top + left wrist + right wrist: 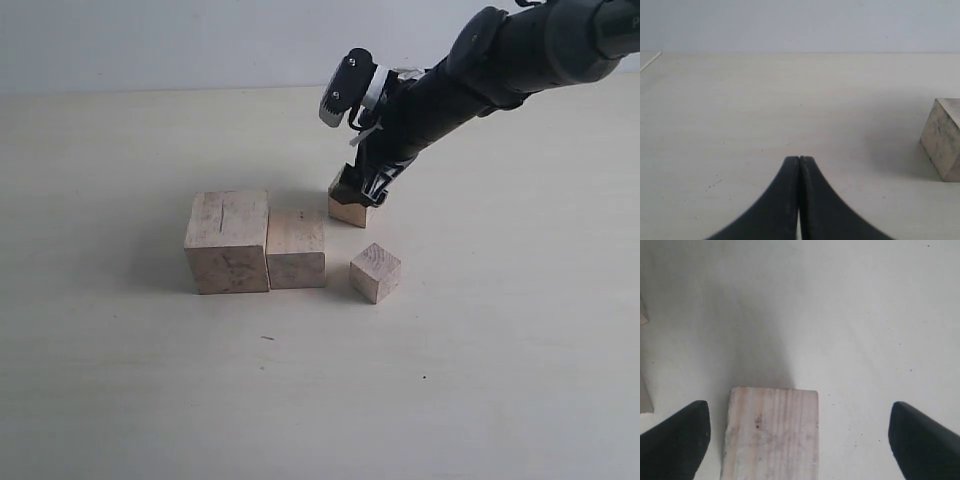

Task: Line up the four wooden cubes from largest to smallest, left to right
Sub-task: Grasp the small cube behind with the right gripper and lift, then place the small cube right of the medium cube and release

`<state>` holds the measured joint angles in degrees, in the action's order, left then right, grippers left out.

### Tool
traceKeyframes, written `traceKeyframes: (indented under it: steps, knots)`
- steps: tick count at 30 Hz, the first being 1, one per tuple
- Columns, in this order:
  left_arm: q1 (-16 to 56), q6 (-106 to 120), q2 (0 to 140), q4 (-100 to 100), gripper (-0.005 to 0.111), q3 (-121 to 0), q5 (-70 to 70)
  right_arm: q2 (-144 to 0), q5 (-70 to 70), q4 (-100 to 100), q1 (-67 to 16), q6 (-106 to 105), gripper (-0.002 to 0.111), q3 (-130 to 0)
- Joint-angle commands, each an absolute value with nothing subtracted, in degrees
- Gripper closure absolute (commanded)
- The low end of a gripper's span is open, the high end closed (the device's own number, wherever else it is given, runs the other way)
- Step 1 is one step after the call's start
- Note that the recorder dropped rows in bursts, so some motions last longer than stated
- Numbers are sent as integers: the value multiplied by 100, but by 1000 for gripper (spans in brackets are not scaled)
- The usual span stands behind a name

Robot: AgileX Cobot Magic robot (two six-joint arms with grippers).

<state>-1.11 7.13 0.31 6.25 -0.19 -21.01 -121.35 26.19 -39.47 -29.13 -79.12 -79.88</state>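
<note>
Firstly, a pale surface [120, 380] carries every item. Right arm [500, 55]: black, reaching in from the upper right of the exterior view and angled down to the cubes. Largest cube [228, 242]: light wood with a dark crack on top, standing at the left end of the group. Second cube [296, 250]: visibly smaller, set square against the largest cube's right side, the two touching. Front small cube [375, 272]: just right of the second cube with a narrow gap between them, turned askew to the row. Rear small cube [347, 210]: behind the row and apart from it, partly covered by the arm's tip; which of the two small cubes is the lesser cannot be told. Right fingers [677, 440]: spread wide to either side of the rear small cube [771, 432], which lies nearer one finger, with bare surface showing on both sides, so nothing is gripped. Left fingers [785, 200]: pressed together tip to tip, holding nothing, over bare surface.
</note>
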Motion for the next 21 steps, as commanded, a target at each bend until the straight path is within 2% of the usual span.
traceKeyframes:
  steps: [1,6,9,12,19,21]
  knots:
    - [-124,721,0,619,107,0,-2043,-12320,2560,-4036,-2791,-7940,17,-7981]
    - [-124,721,0,619,107,0,-2043,-12451,2659,-4416,-2715,-7947,17,-7981]
    - [-124,721,0,619,107,0,-2043,-12501,2727,-4441,-2715,-7947,22,-7981]
    - [-124,721,0,619,107,0,-2043,-12484,2727,-4456,-2715,-7947,40,-7981]
    - [-124,721,0,619,107,0,-2043,-12234,3080,-4367,-2715,-7947,108,-7981]
    - [-124,721,0,619,107,0,-2043,-12192,3383,-4327,-2715,-7947,108,-7981]
